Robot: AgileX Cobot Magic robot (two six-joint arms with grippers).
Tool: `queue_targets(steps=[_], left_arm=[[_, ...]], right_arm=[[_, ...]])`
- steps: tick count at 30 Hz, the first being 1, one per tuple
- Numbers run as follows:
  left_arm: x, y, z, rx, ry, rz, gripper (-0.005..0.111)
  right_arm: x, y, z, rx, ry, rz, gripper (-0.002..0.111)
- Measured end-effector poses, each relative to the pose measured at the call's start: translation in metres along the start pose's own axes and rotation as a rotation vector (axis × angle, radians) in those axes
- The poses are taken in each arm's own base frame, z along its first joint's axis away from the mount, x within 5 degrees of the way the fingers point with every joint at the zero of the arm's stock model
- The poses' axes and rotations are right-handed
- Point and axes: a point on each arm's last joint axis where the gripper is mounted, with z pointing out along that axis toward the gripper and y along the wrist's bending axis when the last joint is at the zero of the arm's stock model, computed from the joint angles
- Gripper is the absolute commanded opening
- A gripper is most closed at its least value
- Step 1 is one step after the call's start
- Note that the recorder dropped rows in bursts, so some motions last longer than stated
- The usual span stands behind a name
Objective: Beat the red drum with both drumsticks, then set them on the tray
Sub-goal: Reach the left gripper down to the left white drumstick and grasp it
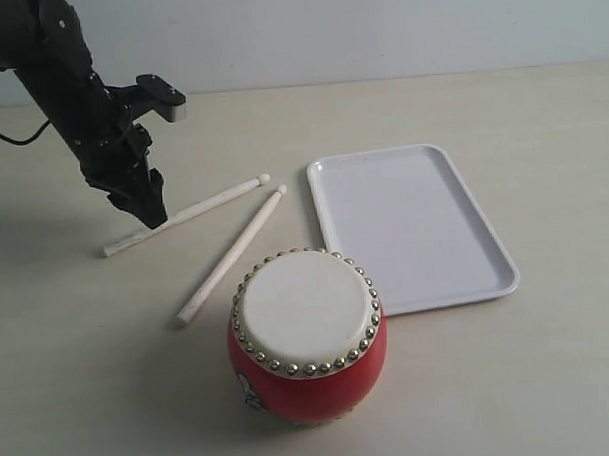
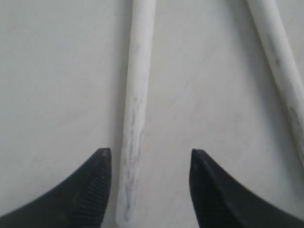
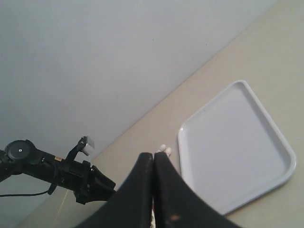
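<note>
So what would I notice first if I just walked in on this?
Probably the red drum with its cream, brass-studded top, at the front of the table. A white tray lies behind it to the right, and two pale drumsticks lie behind it to the left. The black left gripper is down over the farther stick, with its open jaws on either side of it.

- No words, numbers or brand names can be read in any of the three views.
- The red drum [image 1: 306, 340] has a small white mark [image 1: 249, 392] low on its side. It is seen at a steep angle, and it cannot be told whether it is lettering or a picture.
- In the right wrist view, the left arm [image 3: 45, 167] carries a tiny orange tag [image 3: 58, 158], too small to read.
</note>
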Motion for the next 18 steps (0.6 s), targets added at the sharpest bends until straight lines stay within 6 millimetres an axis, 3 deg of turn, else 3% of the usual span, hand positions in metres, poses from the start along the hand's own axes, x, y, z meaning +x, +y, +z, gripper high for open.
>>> queue_targets(steps=[11,18], left_arm=[[-0.014,-0.021,0.005,0.054,-0.013,-0.064,0.05],[-0.024,-0.039,0.009,-0.017,0.065,0.061,0.05]], right_arm=[[0.0,0.0,0.0,0.0,0.0,-0.002,0.0],[0.0,0.0,0.0,0.0,0.0,-0.002,0.0]])
